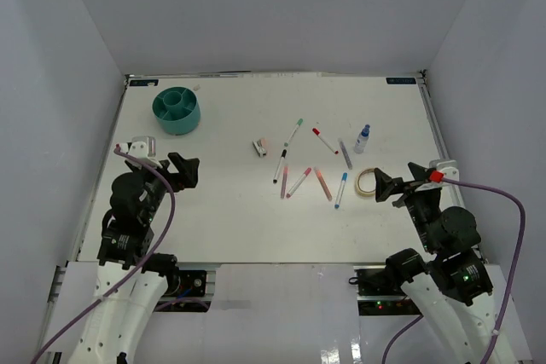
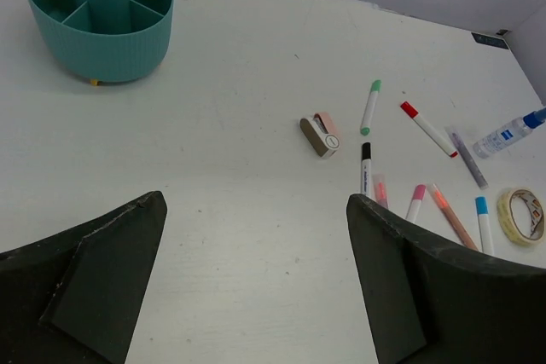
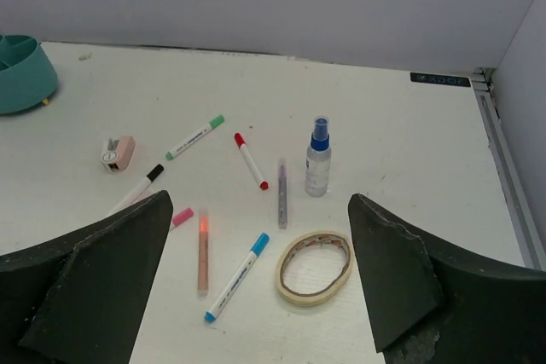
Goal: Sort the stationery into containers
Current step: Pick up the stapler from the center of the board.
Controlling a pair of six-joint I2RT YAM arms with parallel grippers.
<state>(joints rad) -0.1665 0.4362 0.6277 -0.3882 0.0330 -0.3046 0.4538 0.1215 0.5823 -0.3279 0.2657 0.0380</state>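
Since likely light, stiff and prone to roll, pinch marker (image 1: 325, 140) mid-barrel, tape roll (image 1: 367, 182) across its band; left tool (image 1: 191, 170), right tool (image 1: 385, 188) both gaping, empty.

The ribbed teal plastic organizer (image 2: 100, 19) sits on a matt white table (image 2: 230, 83); the clear bottle (image 3: 318, 162) looks glossy.

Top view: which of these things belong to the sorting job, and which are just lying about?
Job:
- organizer
- markers
- tape roll
- bottle
- stapler-like piece

Lying about:
- white scrap by the far edge
- corner label, stuck to the table
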